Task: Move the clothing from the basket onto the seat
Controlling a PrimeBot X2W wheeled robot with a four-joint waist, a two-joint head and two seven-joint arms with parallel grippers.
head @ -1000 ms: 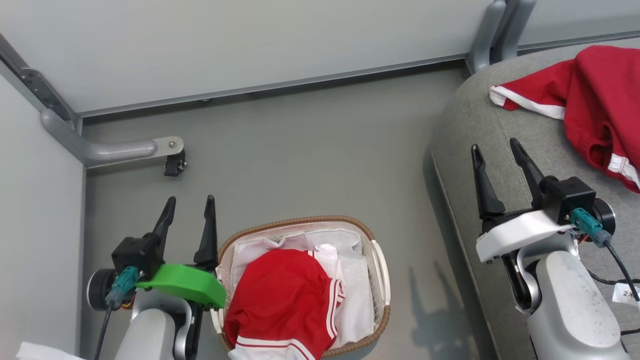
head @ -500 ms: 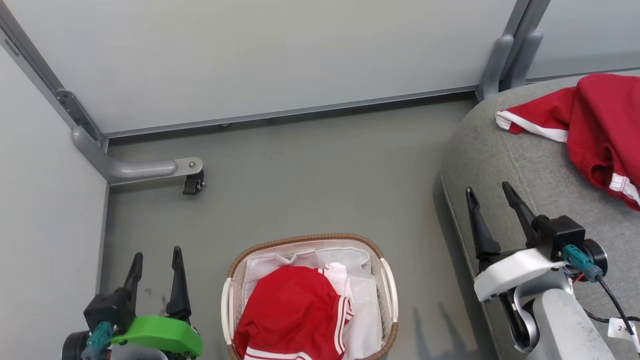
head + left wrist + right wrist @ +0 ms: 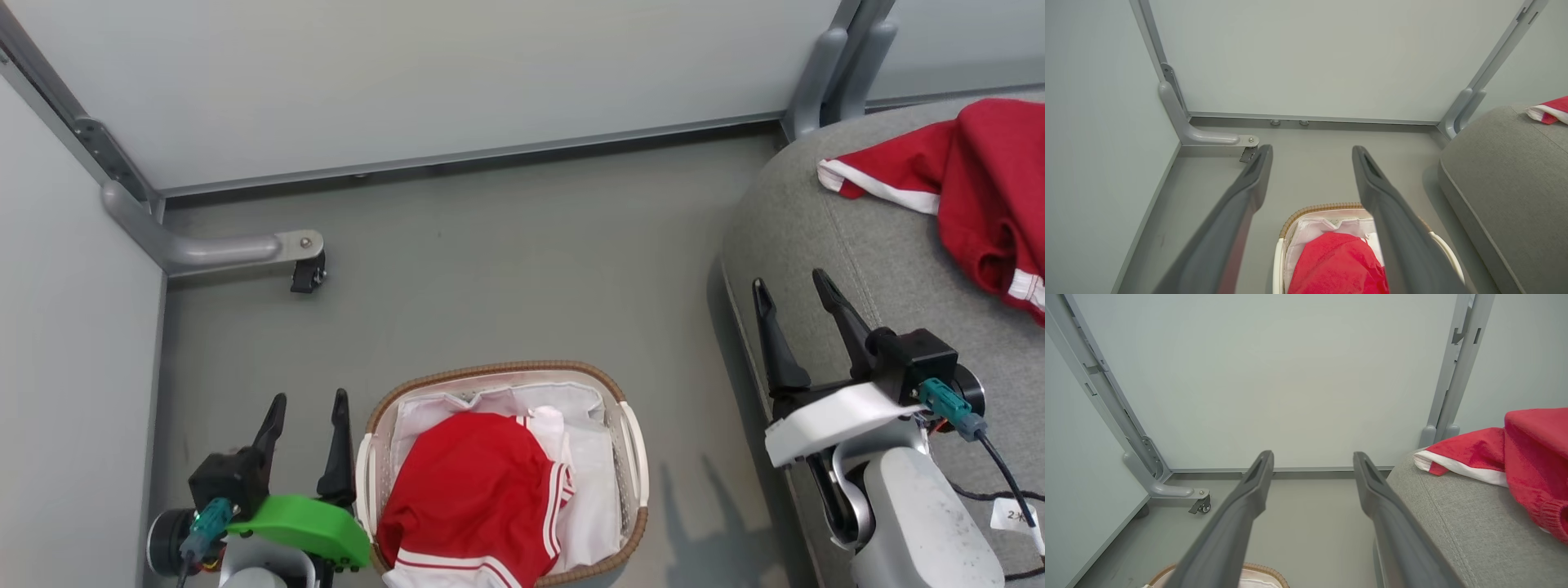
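A red garment with white stripes [image 3: 469,498] lies in the white basket with a brown rim [image 3: 490,373], low in the head view; the left wrist view shows that garment [image 3: 1337,265] and the basket [image 3: 1316,208] between the fingers. A second red garment [image 3: 976,184] rests on the grey seat [image 3: 808,212] at the right, also seen as red cloth [image 3: 1515,457] on the cushion [image 3: 1453,522]. My left gripper [image 3: 306,403] is open, just left of the basket. My right gripper [image 3: 792,282] is open above the seat's left edge, empty.
Pale partition walls close the back and left. A grey metal foot with a small castor [image 3: 306,273] stands on the grey floor [image 3: 506,269] at the left. Another metal post [image 3: 833,65] rises behind the seat. Bare floor lies between basket and seat.
The whole head view has shifted, so the camera moved. My left gripper moved a little and is now slightly lower, beside the basket. Both grippers stayed open; the garments lie as before.
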